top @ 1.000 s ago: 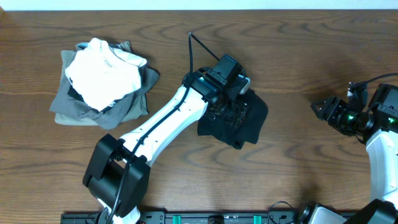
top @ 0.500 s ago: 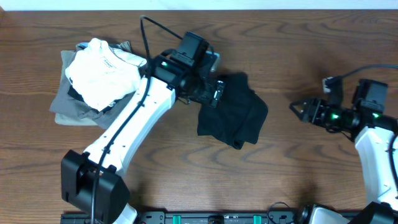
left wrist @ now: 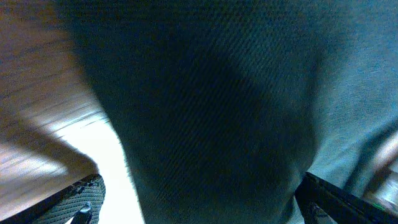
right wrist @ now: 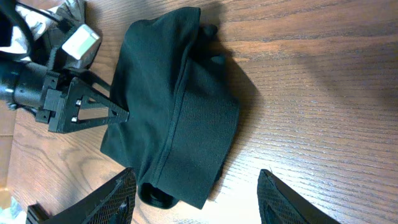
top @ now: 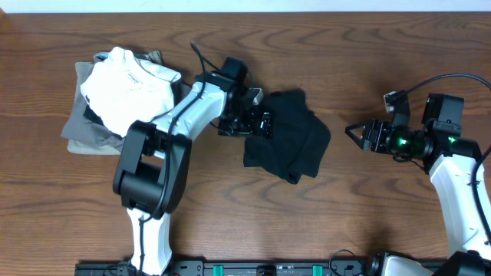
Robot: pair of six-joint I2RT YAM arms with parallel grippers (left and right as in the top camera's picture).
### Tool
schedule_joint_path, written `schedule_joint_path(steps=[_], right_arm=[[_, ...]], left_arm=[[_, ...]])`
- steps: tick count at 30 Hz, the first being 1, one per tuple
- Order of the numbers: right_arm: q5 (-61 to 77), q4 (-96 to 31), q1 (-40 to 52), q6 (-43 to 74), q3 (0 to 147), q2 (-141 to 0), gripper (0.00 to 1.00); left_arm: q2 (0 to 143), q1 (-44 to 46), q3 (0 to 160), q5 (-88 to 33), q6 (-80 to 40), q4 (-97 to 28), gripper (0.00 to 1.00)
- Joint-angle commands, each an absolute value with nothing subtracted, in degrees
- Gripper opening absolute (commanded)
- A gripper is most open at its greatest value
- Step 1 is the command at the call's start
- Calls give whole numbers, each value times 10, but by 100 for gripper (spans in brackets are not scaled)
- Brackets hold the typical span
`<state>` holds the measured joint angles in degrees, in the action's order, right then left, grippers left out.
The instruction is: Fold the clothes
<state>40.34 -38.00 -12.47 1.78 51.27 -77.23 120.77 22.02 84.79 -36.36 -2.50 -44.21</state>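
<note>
The clothes, a black shirt [top: 290, 139], lie folded into a compact bundle at the table's middle. My left gripper [top: 262, 123] sits at the bundle's left edge with its jaws spread wide. In the left wrist view dark fabric [left wrist: 211, 93] fills the frame, and the fingers [left wrist: 78, 202] show only at the bottom corners, spread wide apart. My right gripper [top: 354, 132] hovers to the right of the shirt, apart from it and open. In its own view the shirt [right wrist: 180, 106] lies ahead of the open right gripper [right wrist: 199, 202], with the left gripper [right wrist: 93, 112] at the shirt's far side.
A pile of folded garments stands at the back left, a white one [top: 126, 88] on top of grey and olive ones [top: 96, 136]. The left arm [top: 173, 123] reaches across beside that pile. Bare wooden tabletop [top: 368, 207] lies in front and to the right.
The left gripper came off the top of the shirt, swung back to its left edge and opened wide. The right gripper moved left toward the shirt.
</note>
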Motion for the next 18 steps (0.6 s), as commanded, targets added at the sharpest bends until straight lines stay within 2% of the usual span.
schedule_joint_path(steps=[1, 3, 5, 6, 7, 8, 18], right_arm=[[414, -379, -119, 4, 516, -768, 60], [414, -375, -119, 4, 516, -768, 59], [414, -371, -119, 4, 516, -768, 59], [414, -370, -119, 4, 516, -768, 59], [414, -370, -119, 4, 516, -768, 59], [414, -371, -119, 4, 516, -768, 58], [414, -370, -119, 17, 516, -768, 57]], left_arm=[[1227, 218, 847, -544, 40, -431, 98], [1233, 221, 847, -577, 51, -427, 94], [1233, 225, 847, -574, 56, -427, 65], [1232, 226, 847, -574, 56, -425, 39], [1232, 226, 847, -575, 55, -425, 19], [1230, 225, 848, -574, 55, -425, 6], [1107, 156, 947, -562, 55, -447, 6]])
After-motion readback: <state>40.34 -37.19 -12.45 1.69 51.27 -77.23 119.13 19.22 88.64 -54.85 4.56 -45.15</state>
